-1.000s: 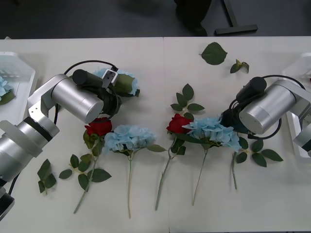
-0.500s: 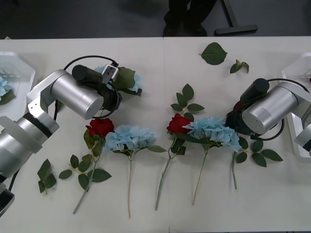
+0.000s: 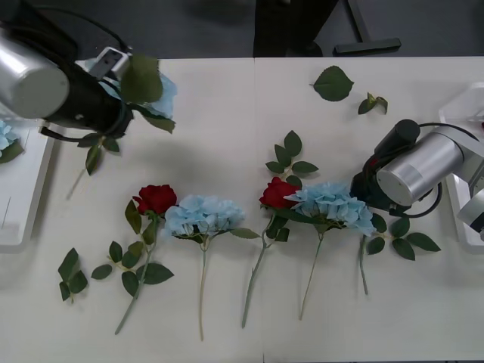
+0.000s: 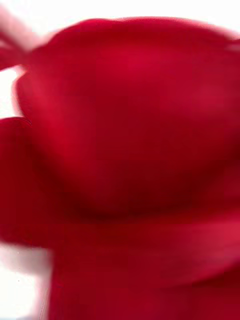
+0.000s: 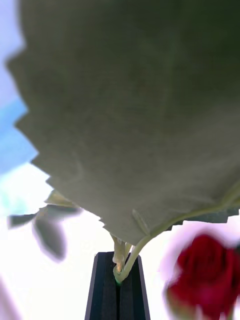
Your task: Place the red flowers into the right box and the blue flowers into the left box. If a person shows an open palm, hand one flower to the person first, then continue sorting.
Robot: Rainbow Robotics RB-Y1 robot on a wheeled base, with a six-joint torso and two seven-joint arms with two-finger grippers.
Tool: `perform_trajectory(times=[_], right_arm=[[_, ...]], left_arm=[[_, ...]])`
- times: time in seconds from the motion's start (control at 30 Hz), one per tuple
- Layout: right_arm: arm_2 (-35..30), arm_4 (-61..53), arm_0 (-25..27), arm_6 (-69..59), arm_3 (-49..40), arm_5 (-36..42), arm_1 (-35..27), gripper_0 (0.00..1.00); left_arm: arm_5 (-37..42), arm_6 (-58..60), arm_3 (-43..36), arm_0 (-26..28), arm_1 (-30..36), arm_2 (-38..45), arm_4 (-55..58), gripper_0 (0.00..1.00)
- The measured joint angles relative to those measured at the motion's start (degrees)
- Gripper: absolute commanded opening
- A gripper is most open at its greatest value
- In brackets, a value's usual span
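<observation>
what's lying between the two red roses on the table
One blue flower, its head touching the left rose and apart from the right rose. The front view shows it.

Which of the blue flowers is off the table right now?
The blue flower at the far left, clamped by its stem in the left gripper; the other two blue flowers lie flat in the row.

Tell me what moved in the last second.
The left pincer, shut on a blue flower's stem, lifted that blue flower off the table and swung it toward the left box. The right arm barely shifted; the flowers on the table stayed put.
</observation>
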Motion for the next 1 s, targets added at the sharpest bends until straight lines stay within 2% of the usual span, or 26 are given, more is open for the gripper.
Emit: perform_trajectory(times=[0.1, 0.23, 0.33, 0.43, 0.5, 0.6, 0.73, 0.87, 1.0], right_arm=[[-0.02, -0.67, -0.29, 0.00, 0.63, -0.01, 0.08, 0.00], [-0.25, -2.57, -1.17, 0.00, 2.16, 0.24, 0.14, 0.00], [-1.59, -4.02, -1.77, 0.00, 2.85, 2.53, 0.17, 0.00], [-4.76, -6.29, -2.67, 0.00, 2.97, 6.57, 0.19, 0.00], [-8.30, -8.18, -3.32, 0.02, 3.08, 8.62, 0.19, 0.00], [-16.42, -11.11, -4.55, 1.24, 3.22, 12.50, 0.20, 0.00], [-28.98, -14.14, -6.66, 15.86, 3.37, 12.47, 0.21, 0.00], [-35.97, -19.87, -9.64, 32.01, 3.96, 3.77, 0.21, 0.00], [-34.70, -33.12, -14.36, 38.07, 7.33, -9.16, 0.21, 0.00]], left_arm=[[4.84, -0.08, -4.89, 4.94, 5.79, 9.31, 4.99, 0.00], [9.65, -2.85, -6.92, 14.79, 9.91, 25.40, 9.26, 0.00], [12.13, -11.10, -6.37, 22.03, 10.92, 35.89, 10.33, 0.00], [12.98, -22.32, -4.18, 27.79, 11.05, 42.88, 10.41, 0.00], [12.98, -27.19, -2.03, 30.96, 11.06, 46.01, 10.44, 0.00], [12.78, -28.19, 1.51, 34.73, 11.06, 49.18, 10.66, 0.00], [12.60, -28.56, 4.52, 36.40, 11.06, 50.59, 11.27, 0.00], [12.36, -30.96, 5.36, 36.40, 11.06, 50.59, 11.37, 0.00], [12.13, -31.27, 5.41, 36.40, 11.06, 50.59, 11.35, 0.00]])
